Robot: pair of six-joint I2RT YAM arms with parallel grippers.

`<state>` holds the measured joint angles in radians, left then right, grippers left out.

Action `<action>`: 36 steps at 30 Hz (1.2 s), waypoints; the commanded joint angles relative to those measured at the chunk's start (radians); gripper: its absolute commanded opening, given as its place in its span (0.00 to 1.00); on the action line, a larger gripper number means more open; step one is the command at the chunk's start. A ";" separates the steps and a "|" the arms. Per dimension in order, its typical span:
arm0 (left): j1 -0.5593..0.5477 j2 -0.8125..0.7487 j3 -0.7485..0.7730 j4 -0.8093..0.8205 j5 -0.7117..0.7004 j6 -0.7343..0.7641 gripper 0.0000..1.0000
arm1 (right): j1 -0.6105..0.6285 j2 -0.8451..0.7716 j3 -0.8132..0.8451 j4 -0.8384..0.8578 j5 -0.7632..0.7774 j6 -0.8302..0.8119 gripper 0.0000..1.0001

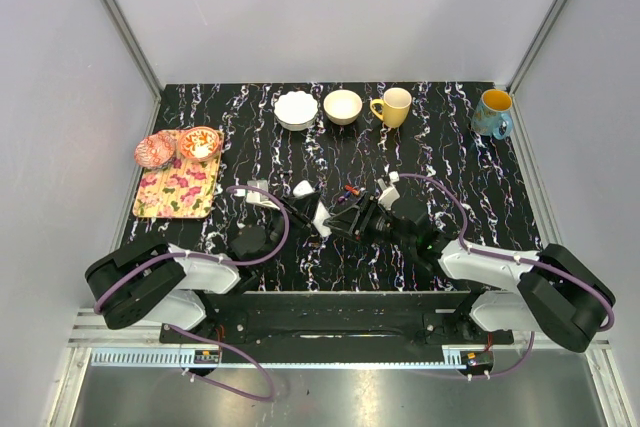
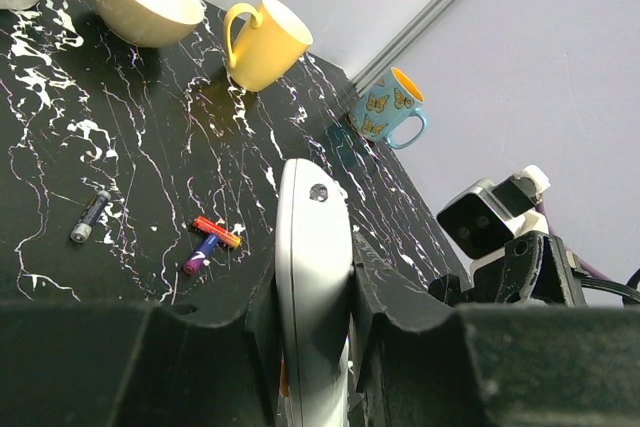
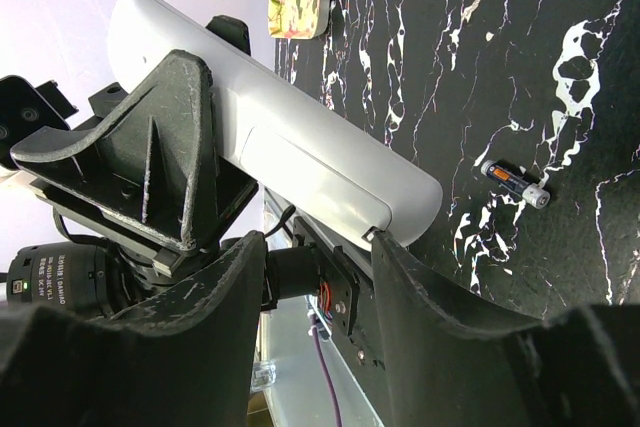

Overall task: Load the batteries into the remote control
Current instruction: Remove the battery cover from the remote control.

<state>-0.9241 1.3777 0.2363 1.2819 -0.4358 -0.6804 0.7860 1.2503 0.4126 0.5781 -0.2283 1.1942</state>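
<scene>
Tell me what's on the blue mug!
Orange butterflies. The blue mug shows best in the left wrist view.

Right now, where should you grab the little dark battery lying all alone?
Probably best to pinch the small dark cylindrical battery across its middle, coming straight down from above. It lies flat on the black marbled table with both long sides clear.

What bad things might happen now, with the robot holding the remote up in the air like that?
1. Only the left jaws pinch the remote control, up off the table. The right jaws are open close by its end, and a push from them might twist it or knock it loose.
2. The red battery lies loose on the table, touching the purple battery. Grabbing one may nudge the other and send it rolling.
</scene>
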 commanded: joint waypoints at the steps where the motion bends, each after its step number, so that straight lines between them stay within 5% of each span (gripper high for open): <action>1: -0.022 0.001 0.024 0.060 0.002 0.016 0.00 | -0.008 -0.041 0.025 0.082 0.003 0.002 0.52; 36: -0.022 0.110 0.057 0.100 -0.017 0.030 0.00 | -0.022 -0.015 -0.057 0.075 0.023 -0.024 0.53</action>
<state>-0.9375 1.4677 0.2543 1.2755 -0.4561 -0.6552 0.7826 1.2289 0.3614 0.5648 -0.2264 1.1805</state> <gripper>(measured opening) 0.300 0.533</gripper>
